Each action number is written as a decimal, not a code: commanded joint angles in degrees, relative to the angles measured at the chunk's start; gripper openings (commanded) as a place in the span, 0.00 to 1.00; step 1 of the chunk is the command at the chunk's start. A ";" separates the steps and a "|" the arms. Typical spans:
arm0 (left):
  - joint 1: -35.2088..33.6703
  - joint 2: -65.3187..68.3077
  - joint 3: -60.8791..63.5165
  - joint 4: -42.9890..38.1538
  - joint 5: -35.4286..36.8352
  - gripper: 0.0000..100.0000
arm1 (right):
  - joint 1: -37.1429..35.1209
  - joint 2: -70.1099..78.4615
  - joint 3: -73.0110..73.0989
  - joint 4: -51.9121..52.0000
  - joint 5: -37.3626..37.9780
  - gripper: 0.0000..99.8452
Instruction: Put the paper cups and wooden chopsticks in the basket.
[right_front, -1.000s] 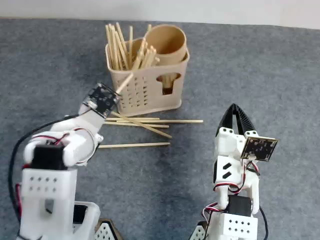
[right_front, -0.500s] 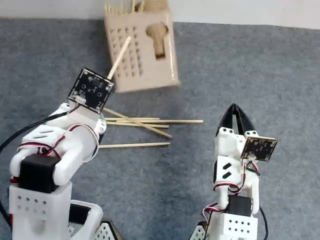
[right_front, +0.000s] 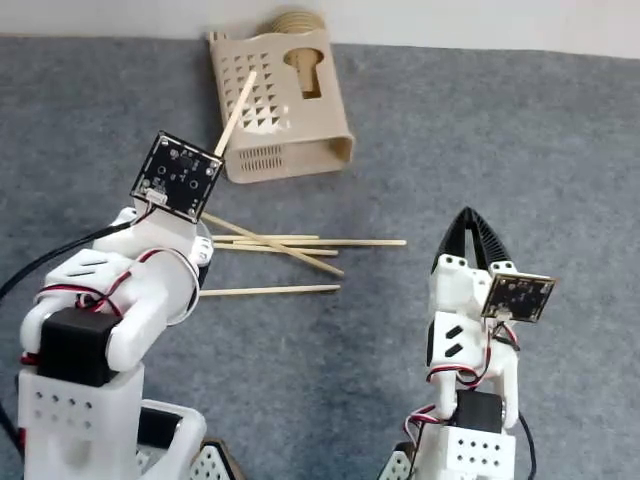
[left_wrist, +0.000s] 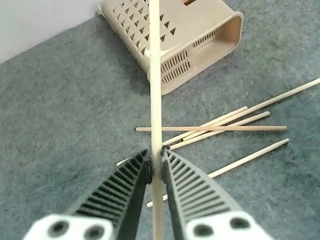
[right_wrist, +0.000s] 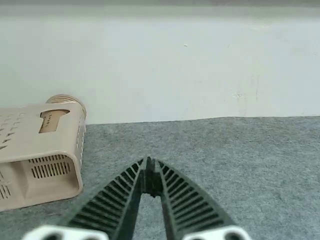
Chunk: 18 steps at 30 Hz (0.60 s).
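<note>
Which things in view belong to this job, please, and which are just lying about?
Job: basket, on its side; paper cups inside it; chopstick in left gripper; loose chopsticks lying flat.
Other: grey mat; right gripper, shut, holding nothing.

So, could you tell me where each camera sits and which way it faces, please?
High view: fixed above the table, looking down; shows both arms, the right gripper, the basket on its side and loose chopsticks.
Left wrist view: on the left arm, looking along the left gripper, shut on a chopstick, towards the basket.
Right wrist view: on the right arm, looking past its shut gripper to the wall.
All three share the basket.
</note>
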<state>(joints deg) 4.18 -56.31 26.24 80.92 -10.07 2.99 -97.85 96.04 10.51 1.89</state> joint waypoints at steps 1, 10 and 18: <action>0.40 -0.04 -1.80 -0.53 0.62 0.01 | -0.31 -0.66 2.68 -1.19 0.70 0.01; -11.65 -16.22 3.30 -2.99 5.98 0.01 | -0.40 -0.22 2.59 -0.84 0.70 0.01; -18.15 -35.03 27.12 -15.12 11.52 0.01 | -0.40 -0.04 -3.47 3.30 0.70 0.01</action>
<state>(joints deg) -10.77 -85.58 46.73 70.90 -1.45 2.99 -97.85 95.87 11.03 2.07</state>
